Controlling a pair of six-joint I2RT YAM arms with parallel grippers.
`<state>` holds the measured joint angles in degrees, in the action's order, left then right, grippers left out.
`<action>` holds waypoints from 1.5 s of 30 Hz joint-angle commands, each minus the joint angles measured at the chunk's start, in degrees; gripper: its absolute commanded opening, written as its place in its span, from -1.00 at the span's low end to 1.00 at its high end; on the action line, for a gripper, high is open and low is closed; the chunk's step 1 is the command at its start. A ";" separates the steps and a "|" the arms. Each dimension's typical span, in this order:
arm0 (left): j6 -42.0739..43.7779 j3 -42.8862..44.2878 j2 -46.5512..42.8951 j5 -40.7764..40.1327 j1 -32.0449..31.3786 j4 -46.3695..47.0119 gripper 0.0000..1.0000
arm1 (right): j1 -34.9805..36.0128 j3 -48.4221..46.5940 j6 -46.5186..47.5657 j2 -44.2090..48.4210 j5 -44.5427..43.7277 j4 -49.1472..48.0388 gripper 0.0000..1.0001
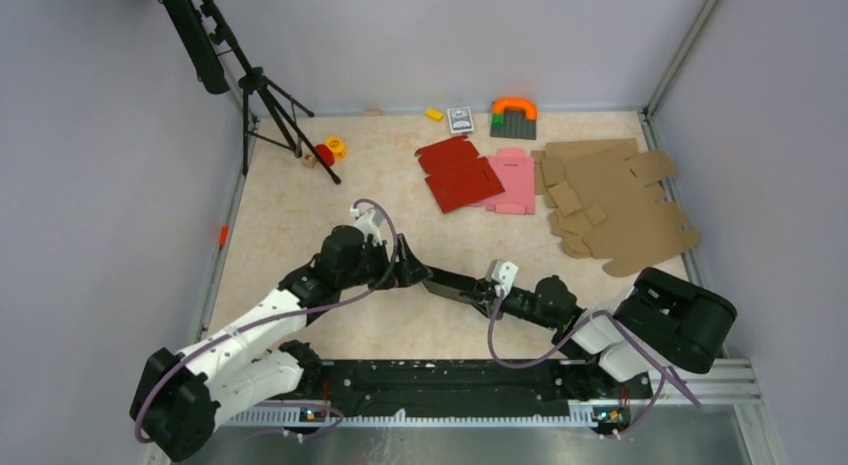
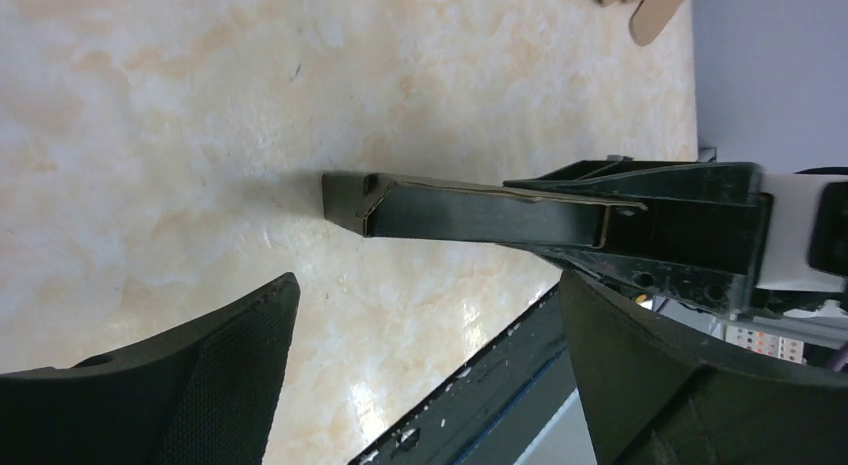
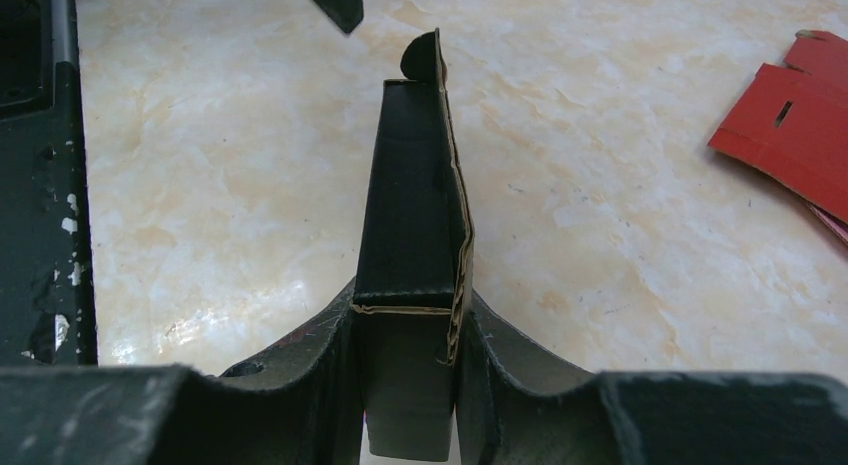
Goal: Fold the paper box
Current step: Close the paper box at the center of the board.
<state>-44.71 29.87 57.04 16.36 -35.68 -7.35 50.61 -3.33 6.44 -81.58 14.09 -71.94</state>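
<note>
The paper box (image 1: 455,285), black and folded into a flat, narrow shape, hangs just above the table in front of the arm bases. My right gripper (image 3: 410,297) is shut on one end of it, and the box (image 3: 415,205) sticks straight out from between the fingers, with brown cut edges showing. My left gripper (image 2: 428,285) is open at the box's (image 2: 470,210) free end, its fingers spread wide above it, not touching it. From above, the left gripper (image 1: 410,268) and the right gripper (image 1: 490,295) face each other across the box.
A red blank (image 1: 458,172) and a pink blank (image 1: 515,180) lie at the back, beside a pile of brown cardboard (image 1: 610,200). Small toys (image 1: 514,115) line the far wall. A tripod (image 1: 265,95) stands at the back left. A metal rail (image 1: 450,385) runs along the near edge.
</note>
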 commanded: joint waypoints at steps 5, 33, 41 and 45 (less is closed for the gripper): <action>10.46 -0.49 -8.91 1.41 4.14 4.79 0.97 | -3.50 2.62 -3.99 0.08 5.07 -7.99 -0.63; 23.86 -11.35 -2.29 34.19 4.49 48.72 0.67 | -7.02 -10.16 -12.91 28.72 20.87 28.30 -0.64; 29.15 -11.81 1.68 34.52 3.67 48.23 0.05 | -7.09 -11.47 -10.25 25.42 18.23 30.91 -0.48; 32.63 -11.05 3.64 35.64 2.51 46.96 0.49 | -7.10 -10.19 -9.06 23.38 21.24 26.98 -0.49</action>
<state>-16.51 18.09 59.27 49.21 -31.99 37.74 43.99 -12.47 -4.58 -56.47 33.17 -39.83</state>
